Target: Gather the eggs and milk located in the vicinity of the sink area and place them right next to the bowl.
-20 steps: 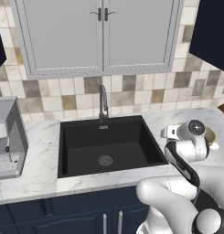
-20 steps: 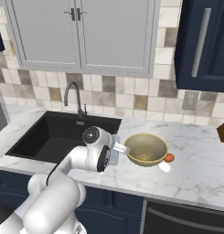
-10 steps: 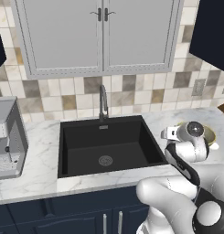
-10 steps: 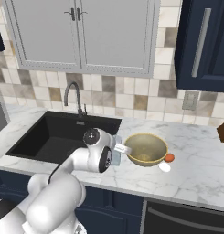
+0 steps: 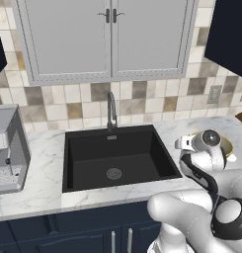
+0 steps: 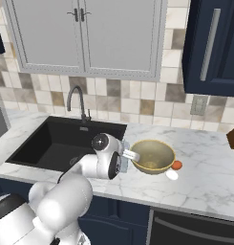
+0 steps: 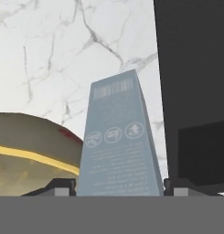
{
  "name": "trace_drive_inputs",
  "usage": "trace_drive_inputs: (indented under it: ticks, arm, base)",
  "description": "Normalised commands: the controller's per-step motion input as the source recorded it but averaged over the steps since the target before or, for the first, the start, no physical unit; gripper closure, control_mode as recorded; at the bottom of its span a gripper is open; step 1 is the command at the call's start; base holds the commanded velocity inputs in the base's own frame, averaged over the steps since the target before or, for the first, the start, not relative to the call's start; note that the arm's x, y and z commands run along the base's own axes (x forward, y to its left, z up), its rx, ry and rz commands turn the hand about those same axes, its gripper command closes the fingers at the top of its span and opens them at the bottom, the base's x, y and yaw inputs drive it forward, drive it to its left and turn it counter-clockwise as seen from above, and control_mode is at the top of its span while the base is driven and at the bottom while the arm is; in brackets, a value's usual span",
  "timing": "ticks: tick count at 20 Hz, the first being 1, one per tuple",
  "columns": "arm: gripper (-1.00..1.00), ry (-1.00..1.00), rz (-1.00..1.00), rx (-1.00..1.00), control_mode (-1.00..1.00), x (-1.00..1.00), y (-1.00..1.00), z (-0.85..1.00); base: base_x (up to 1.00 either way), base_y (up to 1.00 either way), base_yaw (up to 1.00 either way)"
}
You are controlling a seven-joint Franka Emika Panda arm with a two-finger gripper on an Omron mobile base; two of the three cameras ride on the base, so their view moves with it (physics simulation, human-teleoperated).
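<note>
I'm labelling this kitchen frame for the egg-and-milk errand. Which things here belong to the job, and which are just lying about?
Belonging to the job:
- pale blue-grey milk carton, between the claw tips
- round yellowish-tan bowl
- small white egg, beside the bowl
- black sunken sink

Lying about:
- small orange-red round thing by the bowl
- grey appliance left of the sink
</note>
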Motion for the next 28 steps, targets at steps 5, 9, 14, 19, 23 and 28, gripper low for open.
trace_drive_inputs:
  ticks: [5, 9, 14, 19, 23, 28]
  arm:
    - [1.00, 0.00, 0.00, 0.00, -1.00, 0.05, -0.02, -0.21]
    - [1.00, 0.00, 0.00, 0.00, -1.00, 0.00, -0.06, -0.30]
    - [1.00, 0.00, 0.00, 0.00, -1.00, 0.00, 0.00, -0.13]
    - [-1.00, 0.00, 0.00, 0.00, -1.00, 0.00, 0.00, -0.05]
    - [-1.00, 0.00, 0.00, 0.00, -1.00, 0.00, 0.00, 0.00]
    - [-1.00, 0.00, 0.00, 0.00, -1.00, 0.00, 0.00, 0.01]
  base:
    - [0.00, 0.00, 0.00]
    - [0.00, 0.00, 0.00]
    - [0.00, 0.00, 0.00]
    - [0.00, 0.00, 0.00]
    - [0.00, 0.00, 0.00]
    - [0.00, 0.00, 0.00]
